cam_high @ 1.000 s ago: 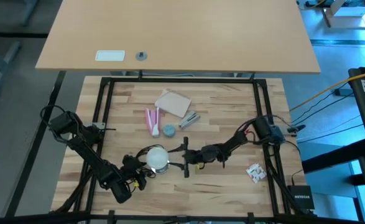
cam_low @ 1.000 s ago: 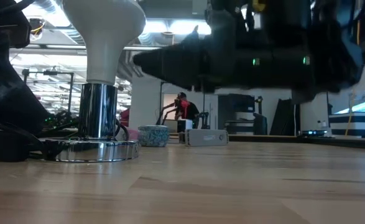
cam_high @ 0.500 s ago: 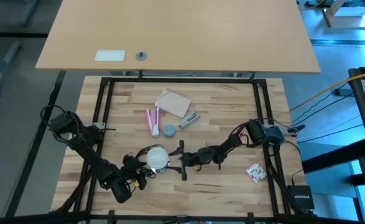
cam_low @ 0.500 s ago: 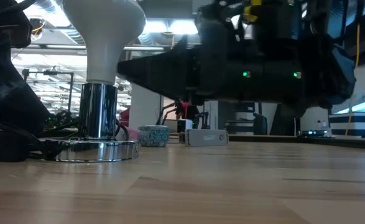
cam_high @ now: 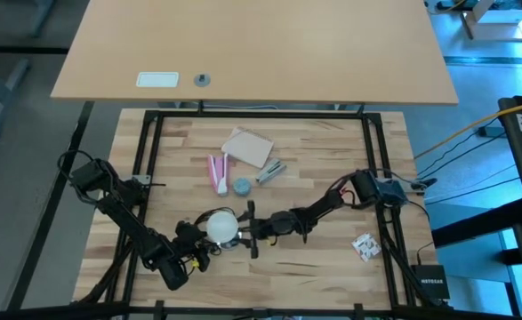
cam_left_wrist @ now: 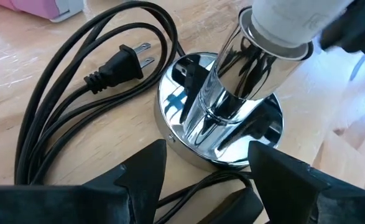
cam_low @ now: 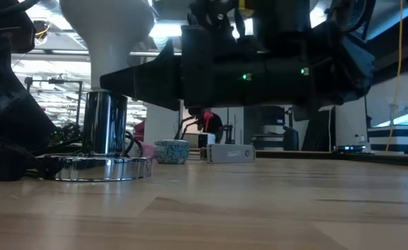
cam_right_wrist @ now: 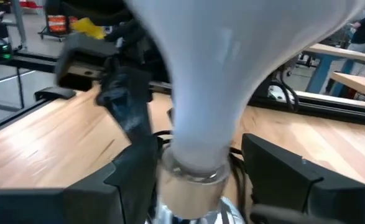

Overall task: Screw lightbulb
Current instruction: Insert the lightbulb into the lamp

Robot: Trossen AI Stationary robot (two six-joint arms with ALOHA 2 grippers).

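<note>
The lightbulb [cam_high: 222, 225] stands upright in a chrome lamp base [cam_left_wrist: 222, 134] near the table's front edge, its long axis vertical, dome up. The right gripper [cam_right_wrist: 198, 165] reaches in level from the bulb's right, fingers half open either side of the narrow neck (whether they touch the glass cannot be told). The left gripper [cam_left_wrist: 207, 171], jaws wide and empty, sits low beside the base. The right arm looks placed to grip and twist.
</note>
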